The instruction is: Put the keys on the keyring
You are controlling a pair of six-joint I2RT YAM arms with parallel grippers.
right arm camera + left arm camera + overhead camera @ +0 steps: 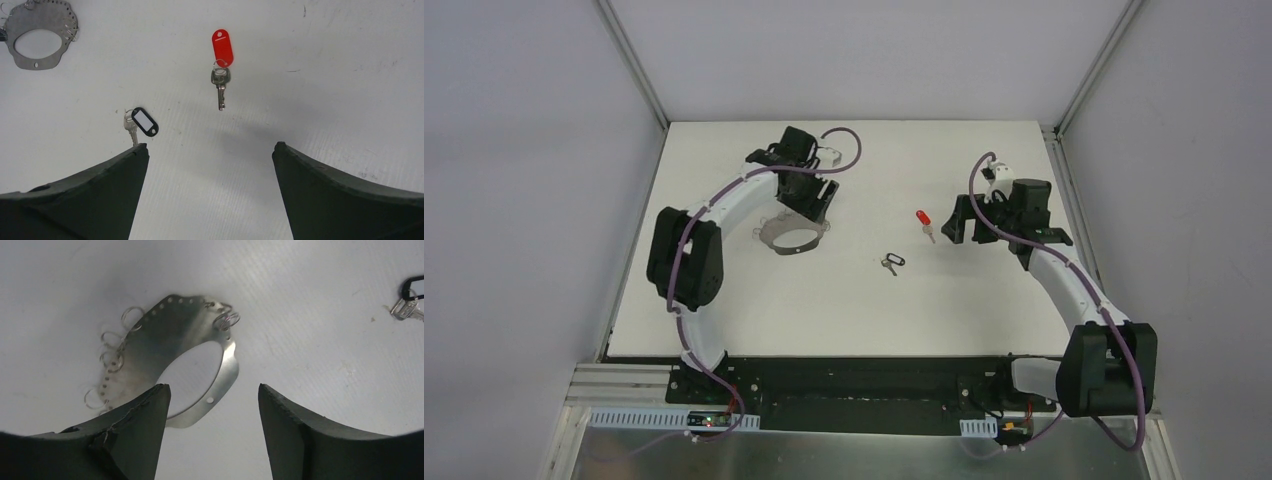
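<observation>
Shows keyring (170, 335) flat at nine o'clock of desk (724, 300): thin grey oval band, punched holes, silver wire loops along one edge. Shows left pincer (214, 387) spread above it. From right wrist, shows red-tagged key (221, 70) lying twelve-to-six, blade toward six; dark-tagged key (141, 122) at eight o'clock of it; right pincer (210, 146) spread.

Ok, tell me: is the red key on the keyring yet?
No, the red key lies loose, well apart from the keyring.

The flat oval metal keyring (47, 15) is dull grey. One silver key (220, 80) bears a red tag; the other key (131, 125), black-and-white.
</observation>
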